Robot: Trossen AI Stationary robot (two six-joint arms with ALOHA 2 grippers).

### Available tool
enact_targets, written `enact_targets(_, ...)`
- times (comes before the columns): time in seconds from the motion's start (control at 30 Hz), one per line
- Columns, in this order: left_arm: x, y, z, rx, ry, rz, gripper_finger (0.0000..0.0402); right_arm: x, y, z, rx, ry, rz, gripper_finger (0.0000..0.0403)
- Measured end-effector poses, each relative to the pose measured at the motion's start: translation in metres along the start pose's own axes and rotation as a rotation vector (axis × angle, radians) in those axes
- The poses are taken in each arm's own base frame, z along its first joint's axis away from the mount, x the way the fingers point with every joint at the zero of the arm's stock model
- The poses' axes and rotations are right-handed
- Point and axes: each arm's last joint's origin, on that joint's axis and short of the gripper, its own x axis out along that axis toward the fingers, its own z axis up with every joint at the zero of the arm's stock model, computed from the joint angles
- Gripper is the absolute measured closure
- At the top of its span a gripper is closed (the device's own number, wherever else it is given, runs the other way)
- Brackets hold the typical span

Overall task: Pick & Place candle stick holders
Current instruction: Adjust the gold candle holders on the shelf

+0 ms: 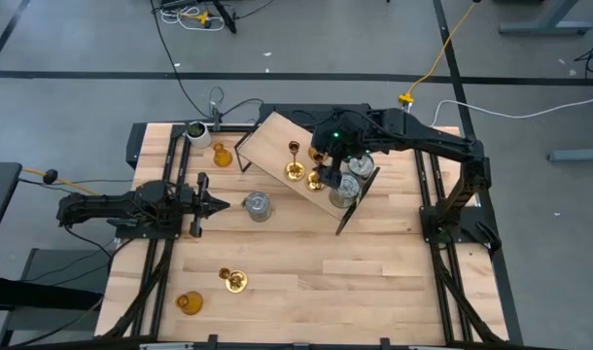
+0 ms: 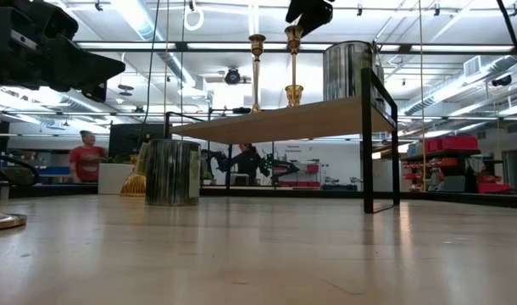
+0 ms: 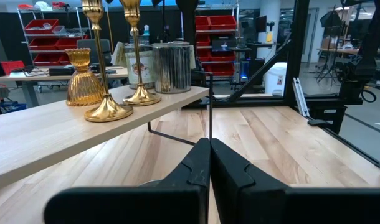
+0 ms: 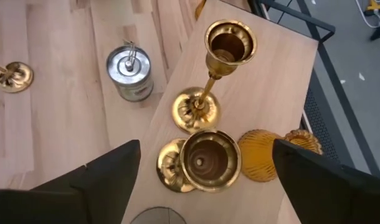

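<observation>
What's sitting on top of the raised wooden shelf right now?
On the wooden shelf: two brass candlesticks, an amber glass holder and two silver cylinders. The right gripper, jaws open, hovers above one candlestick and hides part of this group from overhead.

The table (image 1: 306, 272) is light wood with pale stripes running along its boards. On it stands a small shelf (image 1: 277, 146) with a light wood top and thin black legs. Two shiny gold candlesticks (image 4: 209, 93) stand on the shelf, and beside them sits a see-through orange glass holder (image 4: 260, 155) with ribs. A silver-grey metal holder (image 1: 258, 205) stands on the table at about 8 o'clock from the shelf. Another gold stick (image 1: 235, 280) and another orange holder (image 1: 189, 302) are at 7 o'clock. Both arms are black. A white pot (image 1: 195, 131) holds green leaves.
</observation>
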Motion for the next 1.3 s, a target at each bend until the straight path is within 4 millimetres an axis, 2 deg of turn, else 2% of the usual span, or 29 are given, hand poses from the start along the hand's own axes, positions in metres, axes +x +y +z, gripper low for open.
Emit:
enact_targets(0.23,0.000,0.000,0.000,0.000,0.000,0.000,0.0390,-0.015,-0.002,-0.002,0.003,-0.033,-0.001,0.0037)
enact_targets(0.63,0.000,0.000,0.000,0.000,0.000,0.000,0.0390,-0.060,-0.007,-0.010,0.022,-0.152,-0.002,0.0051)
enact_targets(0.97,0.000,0.000,0.000,0.000,0.000,0.000,0.0390,-0.067,-0.007,-0.014,0.050,-0.155,0.003,0.0117)
enact_targets(1.17,0.000,0.000,0.000,0.000,0.000,0.000,0.0390,-0.066,-0.006,-0.022,0.102,-0.068,0.005,0.0173)
enact_targets(1.3,0.000,0.000,0.000,0.000,0.000,0.000,0.0390,-0.074,-0.005,-0.029,0.089,-0.037,-0.021,0.0216)
